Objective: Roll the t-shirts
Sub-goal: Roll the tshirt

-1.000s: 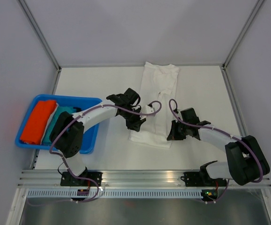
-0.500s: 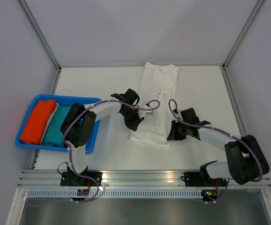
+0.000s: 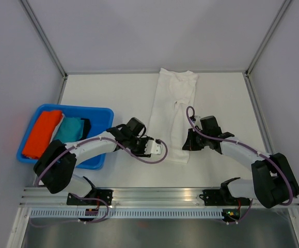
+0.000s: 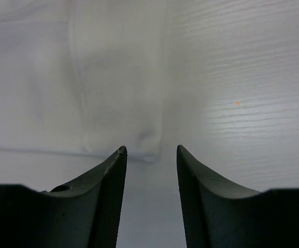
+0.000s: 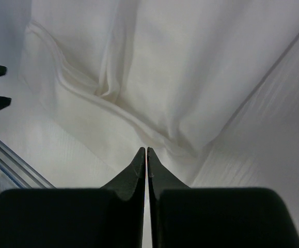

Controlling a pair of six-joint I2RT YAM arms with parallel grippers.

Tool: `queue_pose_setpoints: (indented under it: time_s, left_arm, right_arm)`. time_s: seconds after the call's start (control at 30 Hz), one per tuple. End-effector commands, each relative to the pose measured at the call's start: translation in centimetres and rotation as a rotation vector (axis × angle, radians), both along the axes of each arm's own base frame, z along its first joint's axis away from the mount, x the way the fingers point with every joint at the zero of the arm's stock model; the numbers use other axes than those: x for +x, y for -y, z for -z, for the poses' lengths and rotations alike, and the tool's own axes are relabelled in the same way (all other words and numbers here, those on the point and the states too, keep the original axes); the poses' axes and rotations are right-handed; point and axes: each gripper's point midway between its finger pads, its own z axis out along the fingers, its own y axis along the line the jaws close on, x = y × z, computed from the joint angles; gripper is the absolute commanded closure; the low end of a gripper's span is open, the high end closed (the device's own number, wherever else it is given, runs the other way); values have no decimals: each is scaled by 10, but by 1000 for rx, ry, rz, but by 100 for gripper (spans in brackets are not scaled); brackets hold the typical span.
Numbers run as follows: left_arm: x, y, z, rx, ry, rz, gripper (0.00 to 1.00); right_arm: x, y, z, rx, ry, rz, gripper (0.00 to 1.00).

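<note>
A white t-shirt (image 3: 171,111), folded into a long narrow strip, lies flat from the far edge of the table toward me. My left gripper (image 3: 159,149) sits low at its near left corner, open, with bare table between the fingers and the shirt corner (image 4: 148,147) just ahead of the tips. My right gripper (image 3: 187,145) is at the near right corner, shut to a thin slit, its tips (image 5: 145,150) against the shirt's hem (image 5: 113,111). I see no cloth between them. An orange t-shirt (image 3: 41,133) and a teal one (image 3: 69,129) lie folded in the tray.
The blue plastic tray (image 3: 90,109) stands at the left, close beside the left arm's elbow. The metal rail (image 3: 159,195) runs along the near edge. Grey walls and frame posts enclose the table on three sides.
The left arm has pulled back from over the shirt to its near left corner and its jaws have opened. The right gripper has shifted slightly away from me.
</note>
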Motion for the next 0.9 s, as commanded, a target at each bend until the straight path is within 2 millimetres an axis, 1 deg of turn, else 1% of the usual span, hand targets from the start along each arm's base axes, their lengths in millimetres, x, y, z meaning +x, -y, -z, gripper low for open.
queue_pose_setpoints:
  time_s: [0.0, 0.07, 0.13, 0.23, 0.3, 0.33, 0.4, 0.43, 0.47, 0.5, 0.53, 0.57, 0.6, 0.63, 0.67, 0.7, 0.73, 0.8, 0.83, 0.87]
  left_arm:
    - [8, 10, 13, -4, 154, 140, 50]
    - [10, 15, 20, -1, 158, 146, 50]
    - [12, 14, 26, 23, 160, 143, 50]
    - [15, 2, 46, 97, 153, 119, 51]
    - [17, -5, 51, 131, 157, 90, 54]
    - [17, -5, 51, 131, 155, 85, 55]
    - [13, -6, 50, 118, 151, 93, 61]
    - [12, -6, 50, 115, 149, 97, 64]
    - [11, -5, 50, 112, 145, 97, 74]
    - [11, -5, 50, 114, 146, 98, 81]
    - [12, -5, 50, 115, 144, 92, 89]
    - [13, -5, 49, 118, 144, 82, 98]
    - [17, -1, 42, 104, 147, 70, 98]
    - [14, -8, 40, 113, 93, 38, 98]
    - [13, -7, 35, 98, 58, 23, 98]
    - [14, 3, 20, 45, 18, 26, 98]
    - [9, -7, 19, 60, -58, -11, 98]
    - [10, -7, 13, 56, -90, -26, 98]
    - [10, -9, 13, 59, -94, -32, 98]
    - [9, -10, 14, 66, -100, -33, 98]
  right_arm:
    - [12, -7, -16, 34, 67, -29, 93]
    - [10, -6, -14, 32, 63, -31, 93]
    - [9, -5, -12, 29, 61, -29, 93]
    - [9, -5, -12, 27, 66, -38, 92]
    - [9, -5, -15, 26, 78, -52, 90]
    - [14, -8, -26, 35, 108, -58, 89]
    - [20, -13, -45, 59, 171, -94, 79]
    - [25, -19, -68, 94, 241, -132, 75]
    - [28, -21, -79, 100, 291, -157, 71]
    - [30, -20, -84, 78, 359, -209, 70]
    - [27, -17, -88, 62, 399, -234, 68]
    - [24, -14, -86, 39, 422, -261, 62]
    - [20, -12, -84, 20, 441, -291, 61]
    - [17, -6, -80, -34, 510, -367, 54]
    - [11, -3, -77, -60, 530, -418, 46]
    - [7, -2, -76, -83, 567, -464, 44]
    - [-2, -2, -74, -136, 652, -593, 42]
    - [-10, -2, -68, -203, 722, -687, 37]
    - [-22, -8, -61, -221, 751, -767, 36]
    - [-29, -8, -53, -249, 769, -842, 37]
